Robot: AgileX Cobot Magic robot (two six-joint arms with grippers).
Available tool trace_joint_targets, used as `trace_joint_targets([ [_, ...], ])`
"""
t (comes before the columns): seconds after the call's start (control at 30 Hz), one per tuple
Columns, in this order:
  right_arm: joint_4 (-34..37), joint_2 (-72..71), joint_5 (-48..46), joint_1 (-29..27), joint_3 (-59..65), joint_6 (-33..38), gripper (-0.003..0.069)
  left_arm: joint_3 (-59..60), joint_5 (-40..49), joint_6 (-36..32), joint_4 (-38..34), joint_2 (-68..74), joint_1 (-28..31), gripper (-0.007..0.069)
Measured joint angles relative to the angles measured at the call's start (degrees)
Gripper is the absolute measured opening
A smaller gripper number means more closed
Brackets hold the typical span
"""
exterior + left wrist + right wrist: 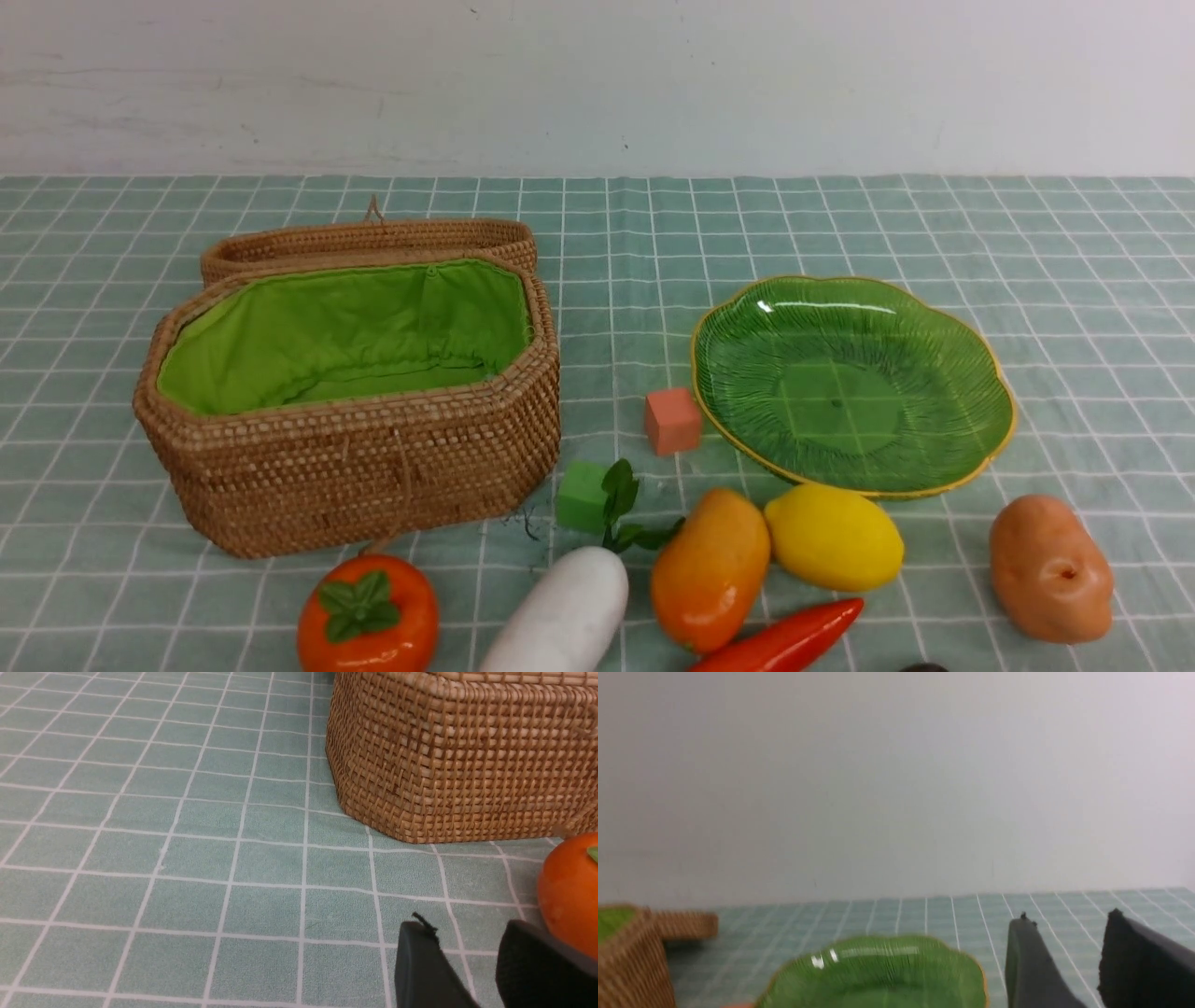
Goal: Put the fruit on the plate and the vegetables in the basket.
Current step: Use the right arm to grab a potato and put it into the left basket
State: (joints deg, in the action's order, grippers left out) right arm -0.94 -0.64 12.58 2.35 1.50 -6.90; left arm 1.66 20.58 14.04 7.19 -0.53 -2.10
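RISK: lemon (834,537), mango (709,569) and chili (784,639) crowd together, so a pinch may shove or roll a neighbour; glossy skins may slip | LOOK: smooth rounded toys; persimmon (368,611) green-capped | WHERE: all on the counter (1074,280); plate (850,383) and basket (355,467) hold nothing | left gripper (467,926) spread, bare, beside the persimmon; right gripper (1068,918) spread, bare

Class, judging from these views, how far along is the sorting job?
Done: nothing; the plate and the basket both hold nothing. In hand: nothing; the left gripper and right gripper are open, empty. Remaining: lemon, mango, persimmon to plate; radish, chili, potato to basket.
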Motion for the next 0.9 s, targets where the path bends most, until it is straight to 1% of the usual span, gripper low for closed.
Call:
trace_joint_targets([
  [0.13,0.25,0.00,8.69,0.00,0.00,-2.26,0.0241,0.00,0.00,0.00,0.00,0.00,0.00,0.0239],
  [0.2,0.27,0.00,10.02,0.00,-0.86,-3.45,0.0241,0.00,0.00,0.00,0.00,0.00,0.00,0.0239],
  [0.33,0.43,0.00,9.06,0.00,-5.00,-6.27,0.0241,0.00,0.00,0.00,0.00,0.00,0.00,0.0239],
  [0.4,0.43,0.07,4.46,0.00,-11.39,-8.51,0.0241,0.00,0.00,0.00,0.00,0.00,0.00,0.0239],
  [0.5,0.43,2.38,-1.63,0.00,-19.71,-9.18,0.0241,0.00,0.00,0.00,0.00,0.00,0.00,0.0239],
  [0.67,0.43,14.19,-16.40,0.00,-37.59,-9.59,0.0241,0.00,0.00,0.00,0.00,0.00,0.00,0.0239],
  [0.7,0.43,14.75,-17.17,0.00,-38.25,-9.59,0.0241,0.00,0.00,0.00,0.00,0.00,0.00,0.0239],
  [0.73,0.43,19.77,-24.12,0.00,-43.65,-9.59,0.0241,0.00,0.00,0.00,0.00,0.00,0.00,0.0239],
  [0.77,0.43,22.51,-27.87,0.00,-45.95,-9.59,0.0241,0.00,0.00,0.00,0.00,0.00,0.00,0.0239],
  [0.8,0.30,23.06,-28.57,0.00,-46.34,-9.59,0.0241,0.00,0.00,0.00,0.00,0.00,0.00,0.0239],
  [0.87,-1.21,29.10,-35.50,0.00,-49.07,-9.27,0.0241,0.00,0.00,0.00,0.00,0.00,0.00,0.0239],
  [0.9,-1.65,31.29,-37.23,0.00,-49.23,-9.01,0.0241,0.00,0.00,0.00,0.00,0.00,0.00,0.0239],
])
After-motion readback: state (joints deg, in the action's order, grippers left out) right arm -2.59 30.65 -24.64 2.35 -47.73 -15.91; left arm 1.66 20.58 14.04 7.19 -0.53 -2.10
